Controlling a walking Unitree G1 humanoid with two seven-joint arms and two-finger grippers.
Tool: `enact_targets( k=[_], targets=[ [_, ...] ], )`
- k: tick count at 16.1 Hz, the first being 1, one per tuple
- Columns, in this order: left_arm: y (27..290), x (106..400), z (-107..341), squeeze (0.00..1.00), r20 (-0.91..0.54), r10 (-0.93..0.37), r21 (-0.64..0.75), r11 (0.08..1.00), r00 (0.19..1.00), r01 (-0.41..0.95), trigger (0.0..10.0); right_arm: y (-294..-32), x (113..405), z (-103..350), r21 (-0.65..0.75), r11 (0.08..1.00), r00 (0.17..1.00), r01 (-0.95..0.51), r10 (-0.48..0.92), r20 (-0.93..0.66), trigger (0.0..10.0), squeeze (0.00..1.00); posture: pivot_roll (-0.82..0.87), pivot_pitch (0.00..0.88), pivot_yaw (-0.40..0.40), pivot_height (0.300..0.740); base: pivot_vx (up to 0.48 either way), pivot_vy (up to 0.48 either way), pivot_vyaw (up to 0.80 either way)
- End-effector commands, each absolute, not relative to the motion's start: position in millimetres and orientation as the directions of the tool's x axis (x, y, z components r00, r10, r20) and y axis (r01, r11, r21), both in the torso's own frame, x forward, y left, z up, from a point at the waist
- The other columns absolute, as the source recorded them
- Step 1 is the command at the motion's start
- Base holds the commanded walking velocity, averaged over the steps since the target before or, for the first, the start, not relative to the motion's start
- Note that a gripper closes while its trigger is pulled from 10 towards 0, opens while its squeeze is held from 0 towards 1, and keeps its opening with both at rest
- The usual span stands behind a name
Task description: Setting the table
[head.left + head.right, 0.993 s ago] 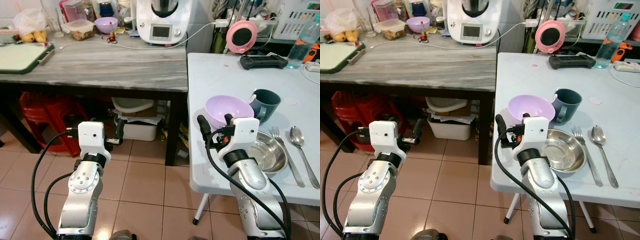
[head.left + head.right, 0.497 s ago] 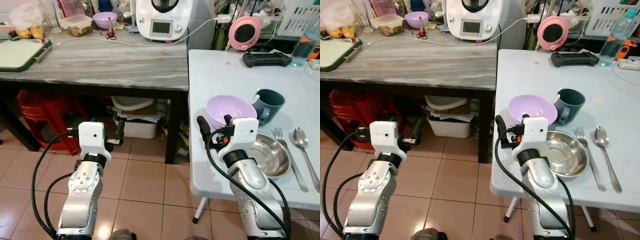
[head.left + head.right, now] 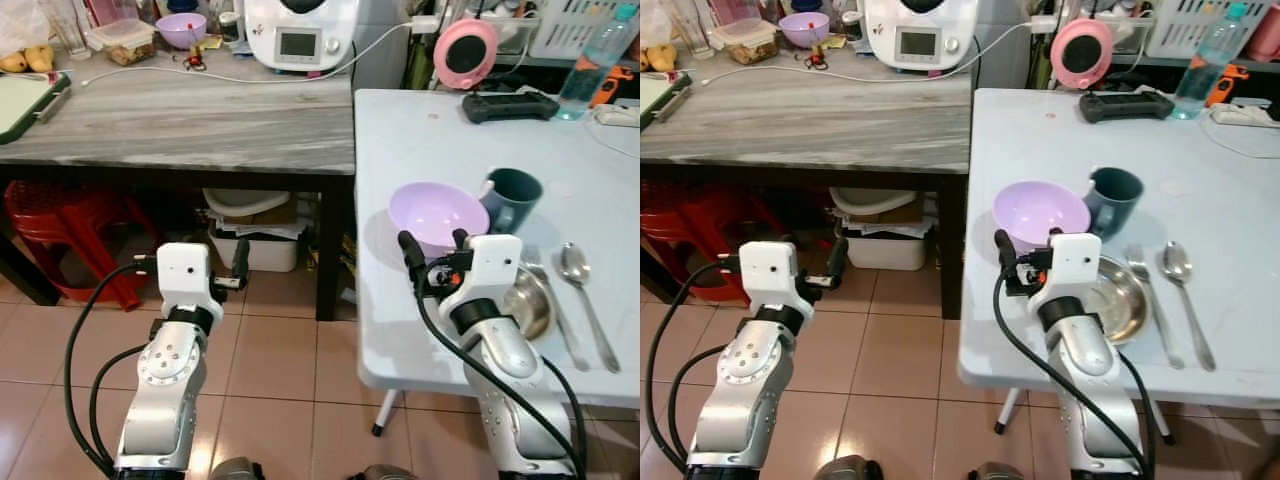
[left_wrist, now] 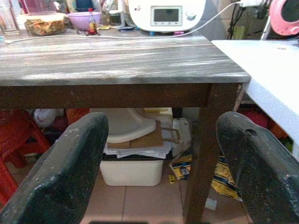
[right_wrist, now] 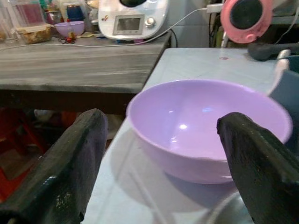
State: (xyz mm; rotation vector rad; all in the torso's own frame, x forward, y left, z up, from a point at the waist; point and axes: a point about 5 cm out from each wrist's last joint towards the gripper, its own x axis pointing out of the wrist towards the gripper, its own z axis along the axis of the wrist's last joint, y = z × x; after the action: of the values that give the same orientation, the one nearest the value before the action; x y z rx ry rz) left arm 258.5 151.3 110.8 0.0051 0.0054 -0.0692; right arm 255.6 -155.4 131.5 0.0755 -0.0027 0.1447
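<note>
Right gripper point(image 3: 434, 252) over the white table point(image 3: 420, 150) edge, fingers spread apart, purple bowl point(image 3: 438, 213) just ahead between them, steel bowl point(image 3: 528, 303) beside its wrist, mug point(image 3: 513, 197), fork point(image 3: 1148, 305) and spoon point(image 3: 580, 287) further right, left gripper point(image 4: 163, 172) spread apart, empty, facing the grey table point(image 3: 190, 115)

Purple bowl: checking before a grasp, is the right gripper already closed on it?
No, the right gripper is open, short of the purple bowl.

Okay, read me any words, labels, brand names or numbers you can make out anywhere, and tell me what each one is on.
None can be read.
White kitchen machine: small red logo and grey display, both too blurred.
Water bottle: label too small.
</note>
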Motion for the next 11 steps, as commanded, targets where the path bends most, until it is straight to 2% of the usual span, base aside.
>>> enact_targets(
  k=[1,8,11],
  targets=[
    [154.0,258.1,112.3,0.00,0.003,-0.061,0.007,0.998,0.998,0.061,10.0,-155.0,256.8,138.4,0.073,0.986,0.988,-0.152,0.150,0.032,10.0,0.00,-0.04,0.022,-0.001,0.740,0.000,-0.300,0.00],
    [157.0,257.9,110.8,0.00,0.000,-0.048,0.005,0.999,0.999,0.048,10.0,-155.4,258.0,141.2,0.057,0.985,0.986,-0.164,0.162,0.040,10.0,0.00,-0.04,0.018,-0.013,0.740,0.000,-0.310,0.00],
    [159.1,258.2,112.1,0.00,0.012,-0.032,-0.001,0.999,0.999,0.032,10.0,-154.1,258.8,142.9,0.052,0.984,0.985,-0.171,0.169,0.045,10.0,0.00,-0.04,0.018,-0.015,0.740,0.000,0.000,0.00]
  ],
)
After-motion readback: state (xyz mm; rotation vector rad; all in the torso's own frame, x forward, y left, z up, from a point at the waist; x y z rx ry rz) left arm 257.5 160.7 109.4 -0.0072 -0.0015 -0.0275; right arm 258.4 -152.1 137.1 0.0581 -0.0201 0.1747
